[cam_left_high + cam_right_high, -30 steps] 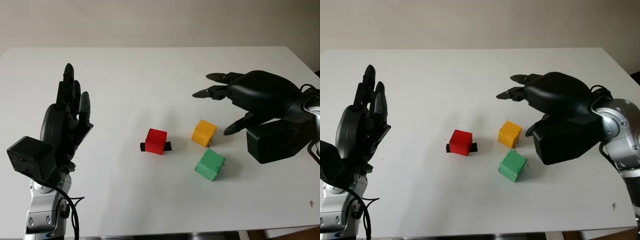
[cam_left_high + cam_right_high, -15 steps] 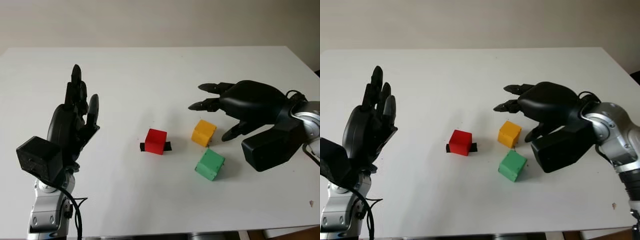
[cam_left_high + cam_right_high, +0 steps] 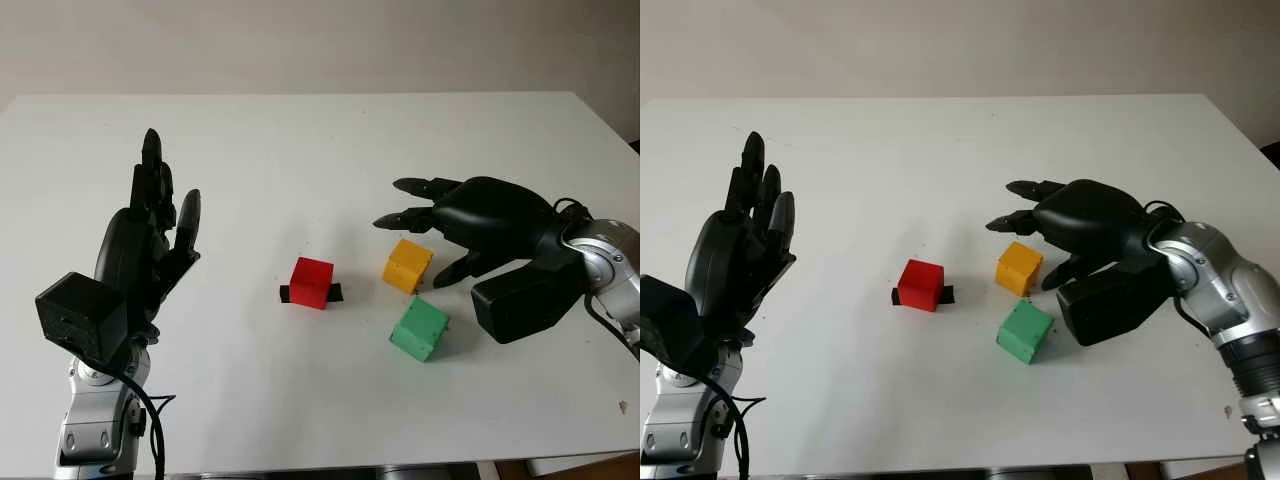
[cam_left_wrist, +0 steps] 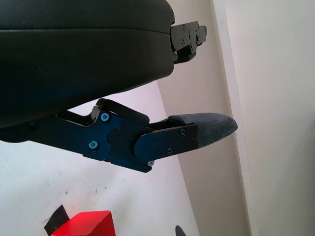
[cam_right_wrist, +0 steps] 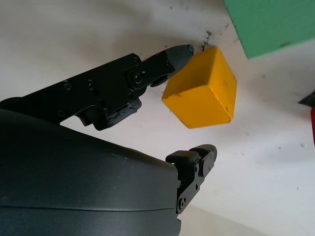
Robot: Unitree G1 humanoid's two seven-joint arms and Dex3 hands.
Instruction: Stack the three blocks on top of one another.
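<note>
The yellow block [image 3: 408, 265] sits near the middle of the white counter [image 3: 300, 130] and is my landmark. My right hand [image 3: 470, 215] hovers over its far-right side, holding nothing, fingers [image 5: 162, 61] wide: one tip just beside the block's edge, the other two out past its far side. The green block [image 3: 419, 328] lies just in front of the yellow block, tilted. The red block [image 3: 312, 282] stands left of it on a black strip [image 3: 334, 292]. My left hand [image 3: 145, 245] is raised well to the left, open and holding nothing
</note>
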